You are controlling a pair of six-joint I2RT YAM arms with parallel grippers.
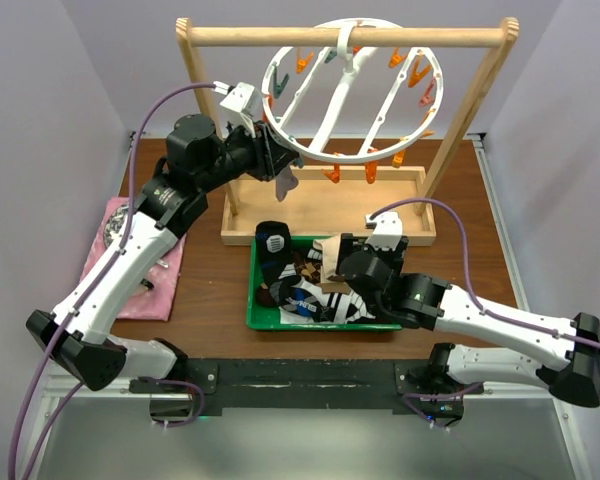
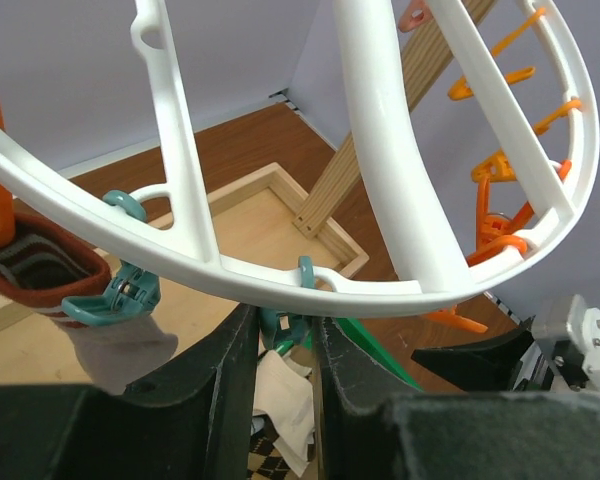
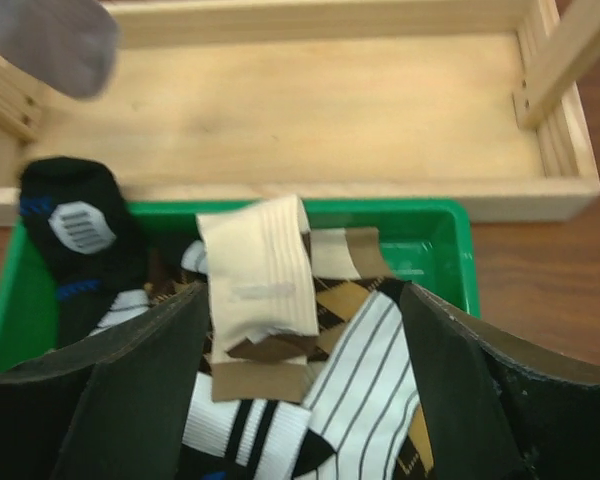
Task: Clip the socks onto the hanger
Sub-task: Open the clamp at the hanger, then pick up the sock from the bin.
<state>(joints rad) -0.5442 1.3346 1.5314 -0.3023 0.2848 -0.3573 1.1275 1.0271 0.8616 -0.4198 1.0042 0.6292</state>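
— Where are the socks?
— Heaped in the green tray on the bench. Our right jaws hang wide apart, empty, straight above the beige sock; its length runs away from the wrist, along the gap.
— And our left jaws?
— Up at the hanger, pinched on a teal peg. We judge the right jaws nearer for the pick.

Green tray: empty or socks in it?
Not empty: several socks lie piled in the tray, a beige one on top.
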